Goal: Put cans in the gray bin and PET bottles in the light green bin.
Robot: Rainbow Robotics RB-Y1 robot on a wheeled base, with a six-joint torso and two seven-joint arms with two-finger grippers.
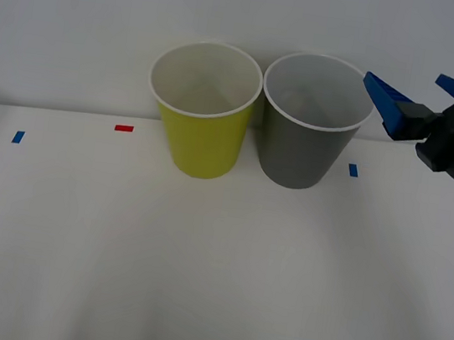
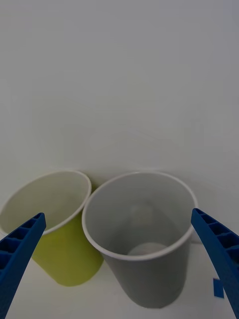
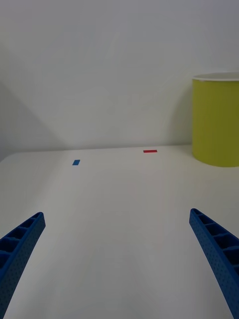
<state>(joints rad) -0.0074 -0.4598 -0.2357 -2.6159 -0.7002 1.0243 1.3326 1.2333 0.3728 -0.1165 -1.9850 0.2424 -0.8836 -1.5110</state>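
No brand or lettering reads on either bin. The gray bin (image 1: pixel 309 127), a smooth tapered round plastic tub with a white rim, stands on the white counter (image 1: pixel 196 267) touching the light green bin (image 1: pixel 203 116) at its 9 o'clock. The right gripper (image 1: pixel 415 95), ribbed blue fingers spread wide and empty, hovers at the gray bin's 3 o'clock. The left gripper (image 3: pixel 119 264), wide open and empty, hangs low over the counter. A pale round shape lies at the gray bin's bottom; I cannot tell what it is.

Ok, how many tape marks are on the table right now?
3. A blue tape mark at far left, a red tape mark left of the light green bin, another blue mark right of the gray bin. Bins may hide more.
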